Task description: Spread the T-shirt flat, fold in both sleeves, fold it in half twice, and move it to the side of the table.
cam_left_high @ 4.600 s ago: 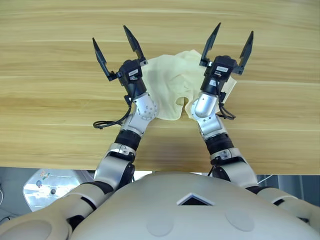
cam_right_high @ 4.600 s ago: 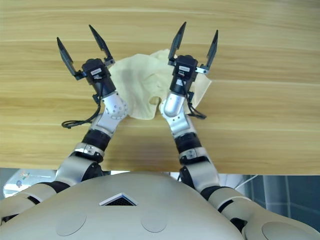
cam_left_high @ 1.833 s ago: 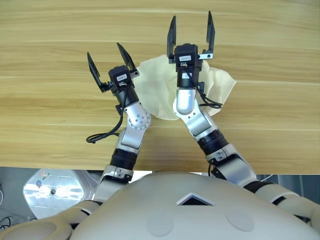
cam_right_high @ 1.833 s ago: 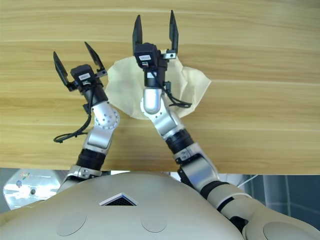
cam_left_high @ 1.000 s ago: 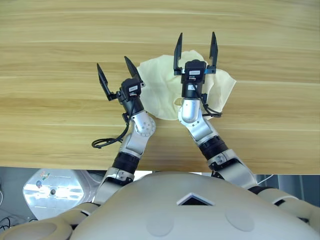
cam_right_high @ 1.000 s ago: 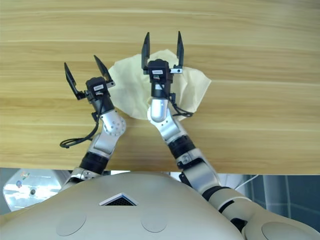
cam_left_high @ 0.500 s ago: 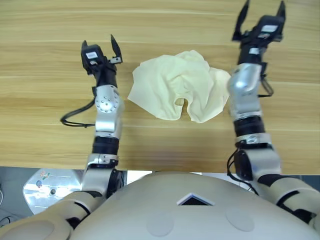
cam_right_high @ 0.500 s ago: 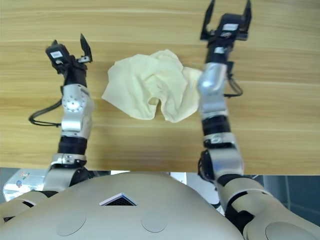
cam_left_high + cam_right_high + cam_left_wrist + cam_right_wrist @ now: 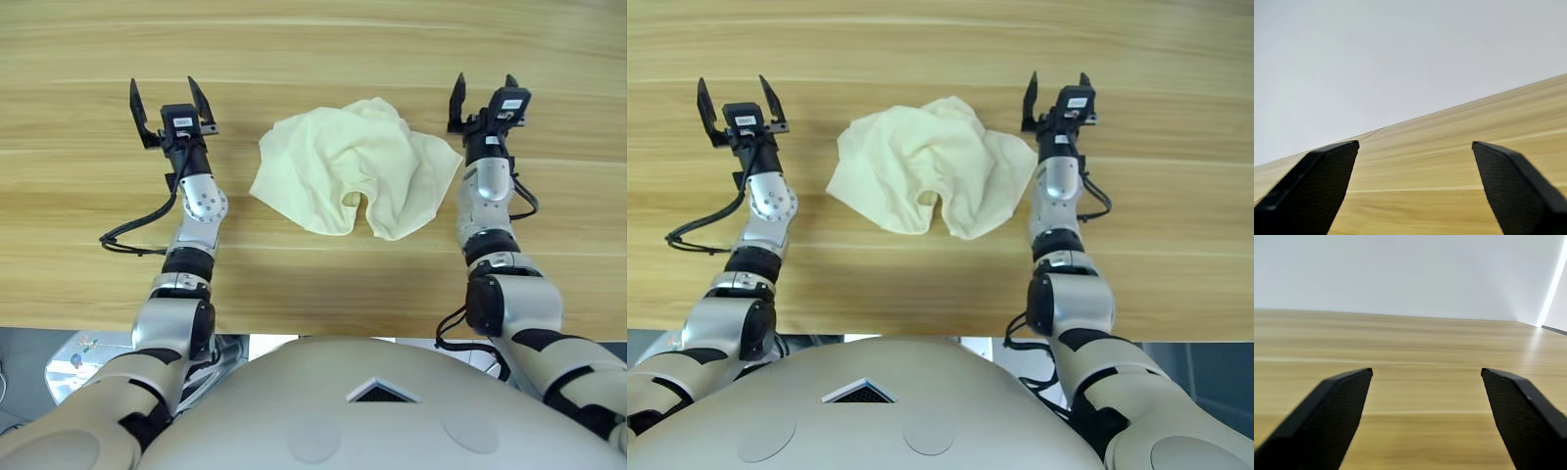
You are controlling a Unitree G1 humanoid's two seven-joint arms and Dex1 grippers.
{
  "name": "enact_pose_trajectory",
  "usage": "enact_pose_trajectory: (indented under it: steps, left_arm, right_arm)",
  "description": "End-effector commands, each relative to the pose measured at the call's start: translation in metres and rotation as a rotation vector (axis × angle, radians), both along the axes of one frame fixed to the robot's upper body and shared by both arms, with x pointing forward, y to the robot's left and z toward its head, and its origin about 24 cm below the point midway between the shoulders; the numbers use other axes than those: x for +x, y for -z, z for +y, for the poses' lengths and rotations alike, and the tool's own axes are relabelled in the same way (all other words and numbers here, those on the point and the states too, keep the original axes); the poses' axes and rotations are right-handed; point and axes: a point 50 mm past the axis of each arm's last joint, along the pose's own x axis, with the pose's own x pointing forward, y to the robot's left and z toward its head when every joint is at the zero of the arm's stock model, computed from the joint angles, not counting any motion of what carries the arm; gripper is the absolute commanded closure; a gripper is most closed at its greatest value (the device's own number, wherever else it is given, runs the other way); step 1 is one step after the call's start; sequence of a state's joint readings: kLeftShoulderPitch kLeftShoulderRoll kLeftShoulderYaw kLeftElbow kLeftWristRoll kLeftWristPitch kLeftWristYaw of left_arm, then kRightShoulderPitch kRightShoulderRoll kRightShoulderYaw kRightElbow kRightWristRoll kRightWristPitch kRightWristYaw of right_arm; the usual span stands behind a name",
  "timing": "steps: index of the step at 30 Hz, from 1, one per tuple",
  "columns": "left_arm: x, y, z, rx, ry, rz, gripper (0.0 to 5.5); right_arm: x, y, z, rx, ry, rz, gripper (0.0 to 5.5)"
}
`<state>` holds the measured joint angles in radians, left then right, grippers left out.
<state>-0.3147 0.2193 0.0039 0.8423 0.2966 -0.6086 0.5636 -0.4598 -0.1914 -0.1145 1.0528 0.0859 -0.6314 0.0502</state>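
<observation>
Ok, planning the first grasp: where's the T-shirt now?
In the head views, the T-shirt lies crumpled on the table, between the left gripper and the right gripper, closer to the right one.

Crumpled T-shirt (image 9: 343, 166) on a pale wooden surface (image 9: 313, 39).
The pale yellow cloth lies bunched in a loose heap at mid-surface. The left hand (image 9: 163, 86) stands well apart from its left edge, fingers spread wide. The right hand (image 9: 484, 80), fingers likewise spread, stands just beside its right edge.
</observation>
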Motion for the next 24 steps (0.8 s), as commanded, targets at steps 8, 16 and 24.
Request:
enact_pose_trajectory:
  steps: [8, 16, 24]
  left_arm:
    - [0.002, 0.007, -0.02, -0.078, 0.184, 0.065, 1.19]
    - [0.004, 0.005, -0.039, -0.039, 0.344, 0.052, 1.19]
    - [0.003, 0.01, -0.051, -0.08, 0.417, 0.063, 1.19]
  right_arm:
    - [-0.003, 0.006, -0.001, -0.183, 0.04, 0.033, 1.36]
    - [-0.007, 0.006, -0.009, -0.064, 0.099, 0.012, 1.36]
    - [-0.01, 0.007, -0.017, -0.051, 0.134, 0.007, 1.36]
